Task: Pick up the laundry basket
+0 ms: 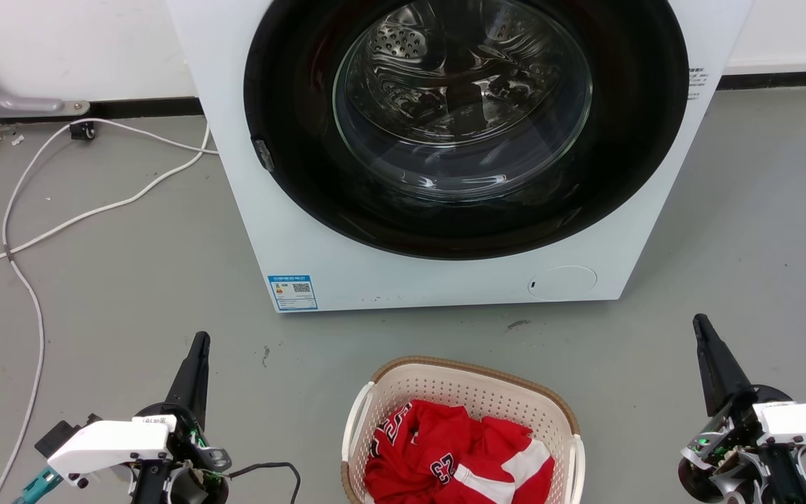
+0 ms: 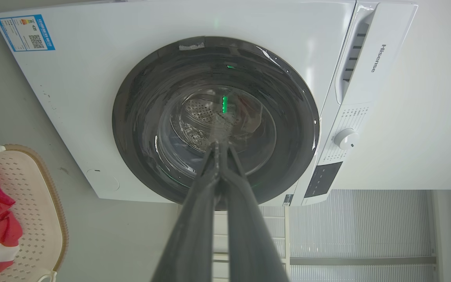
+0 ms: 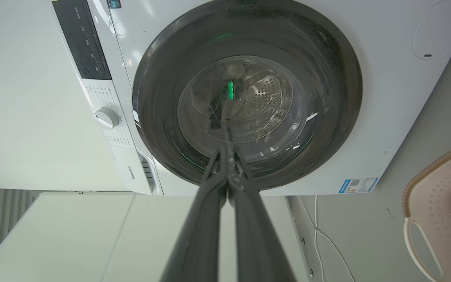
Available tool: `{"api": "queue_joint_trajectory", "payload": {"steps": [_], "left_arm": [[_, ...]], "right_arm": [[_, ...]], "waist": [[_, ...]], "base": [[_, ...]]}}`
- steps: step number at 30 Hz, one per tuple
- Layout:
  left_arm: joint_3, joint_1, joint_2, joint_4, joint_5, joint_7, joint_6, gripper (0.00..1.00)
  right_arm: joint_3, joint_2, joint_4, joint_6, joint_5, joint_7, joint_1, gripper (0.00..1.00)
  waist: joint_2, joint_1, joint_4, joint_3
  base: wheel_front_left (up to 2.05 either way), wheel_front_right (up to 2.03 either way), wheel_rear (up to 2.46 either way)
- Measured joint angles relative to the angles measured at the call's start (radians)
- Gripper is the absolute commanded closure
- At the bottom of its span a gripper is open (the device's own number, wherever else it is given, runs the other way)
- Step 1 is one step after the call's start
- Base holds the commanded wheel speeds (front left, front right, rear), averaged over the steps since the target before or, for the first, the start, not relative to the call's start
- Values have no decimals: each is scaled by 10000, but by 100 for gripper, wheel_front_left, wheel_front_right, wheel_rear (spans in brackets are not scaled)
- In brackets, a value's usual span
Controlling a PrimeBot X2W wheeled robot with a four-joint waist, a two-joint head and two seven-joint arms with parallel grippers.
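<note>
The laundry basket (image 1: 473,392) sits on the grey floor at the bottom centre of the head view, cream with perforated walls, a brown rim and white side handles. A red and white garment (image 1: 455,458) lies inside it. My left gripper (image 1: 200,339) is low at the left, well clear of the basket, its fingers pressed together and holding nothing. My right gripper (image 1: 700,322) is low at the right, also apart from the basket and shut. The left wrist view catches the basket (image 2: 33,196) at its left edge, and the right wrist view has the basket (image 3: 433,211) at its right edge.
A white front-loading washing machine (image 1: 319,238) with a dark round door stands right behind the basket. White cables (image 1: 60,224) trail over the floor at the left. Bare grey floor lies on both sides of the basket.
</note>
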Motion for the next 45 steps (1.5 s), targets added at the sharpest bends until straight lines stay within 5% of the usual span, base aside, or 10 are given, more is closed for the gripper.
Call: {"api": "queue_joint_trajectory", "payload": {"steps": [38, 39, 45], "left_arm": [[6, 25, -12, 52, 2, -4, 2, 100], [-8, 83, -27, 132, 2, -13, 4, 0], [-19, 353, -71, 211, 79, -215, 6, 0]], "right_arm": [[6, 6, 52, 2, -2, -4, 27, 100], [10, 15, 132, 0, -2, -4, 91, 0], [61, 38, 318, -2, -132, -196, 375, 0]], "waist": [[0, 0, 0, 0], [0, 1, 0, 0], [0, 1, 1, 5]], "base": [[0, 0, 0], [0, 0, 0], [0, 0, 0]]}}
